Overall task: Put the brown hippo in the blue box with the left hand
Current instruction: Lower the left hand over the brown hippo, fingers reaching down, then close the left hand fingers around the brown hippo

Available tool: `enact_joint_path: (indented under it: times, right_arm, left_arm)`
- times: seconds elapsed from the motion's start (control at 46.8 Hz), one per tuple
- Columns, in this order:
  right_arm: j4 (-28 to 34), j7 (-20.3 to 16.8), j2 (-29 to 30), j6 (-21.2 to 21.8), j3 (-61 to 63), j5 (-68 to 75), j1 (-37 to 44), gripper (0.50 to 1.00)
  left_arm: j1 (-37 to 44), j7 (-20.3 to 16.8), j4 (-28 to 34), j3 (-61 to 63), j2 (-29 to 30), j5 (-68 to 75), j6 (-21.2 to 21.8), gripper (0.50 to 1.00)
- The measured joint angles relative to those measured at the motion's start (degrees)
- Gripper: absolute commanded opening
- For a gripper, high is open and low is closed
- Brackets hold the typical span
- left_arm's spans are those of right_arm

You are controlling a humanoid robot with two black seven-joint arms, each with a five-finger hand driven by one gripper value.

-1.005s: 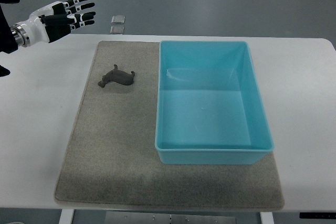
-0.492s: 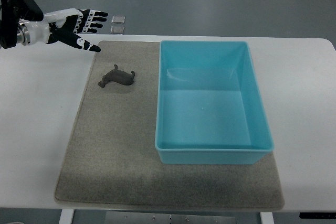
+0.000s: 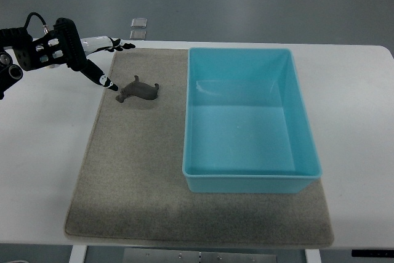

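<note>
From where I stand, the robot's left hand point(image 3: 101, 60), black and white with jointed fingers, reaches in from the left edge over the far left corner of the grey felt mat point(image 3: 129, 177). Its fingers are spread and it holds nothing: the thumb point(image 3: 104, 80) angles down toward the mat while the other fingers point(image 3: 120, 45) stretch out along the mat's far edge. The right hand is nowhere in view.

The small brown toy hippo point(image 3: 138, 90) lies on the mat, just to the right of the hand and a little nearer the robot. The thumb tip sits just beside the hippo's left end; I cannot tell whether it touches. So the left hand is plainly the nearer one, and to my eye the coming grasp depends on the hand shifting slightly rightward and down, so that the spread fingers come over the hippo's body.

The hippo's long axis runs roughly left to right, tilted so that its left end lies a bit closer to the robot. The lower, blunt left end looks like the head, pointing toward the hand, though the toy is too small to be certain. Small legs stick up along its far side.

The light blue plastic box point(image 3: 308, 152) stands on the mat to the hippo's right, near but apart, and nothing is in it.
</note>
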Motion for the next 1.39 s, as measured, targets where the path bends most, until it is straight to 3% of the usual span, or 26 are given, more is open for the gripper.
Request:
enact_joint_path:
  times: [0.299, 0.663, 0.941, 1.24, 1.39]
  right_arm:
    - [0.00, 0.00, 0.00, 0.00, 0.02, 0.00, 0.00, 0.936]
    - [0.00, 0.00, 0.00, 0.00, 0.02, 0.00, 0.00, 0.936]
    - [0.00, 0.00, 0.00, 0.00, 0.02, 0.00, 0.00, 0.936]
    - [0.00, 0.00, 0.00, 0.00, 0.02, 0.00, 0.00, 0.936]
    - [0.00, 0.00, 0.00, 0.00, 0.02, 0.00, 0.00, 0.936]
  left_arm:
    - [-1.04, -0.01, -3.17, 3.40, -0.21, 3.34, 1.06, 0.999]
    - [-1.29, 0.08, -2.56, 4.74, -2.38, 8.18, 2.24, 0.994]
    - [-1.31, 0.08, -2.12, 5.42, -3.70, 8.82, 6.33, 0.975]
    - [-1.21, 0.08, -1.97, 8.32, -4.28, 9.42, 8.01, 0.814]
    - [-1.28, 0.08, -1.97, 8.33, -4.29, 11.25, 8.09, 0.709]
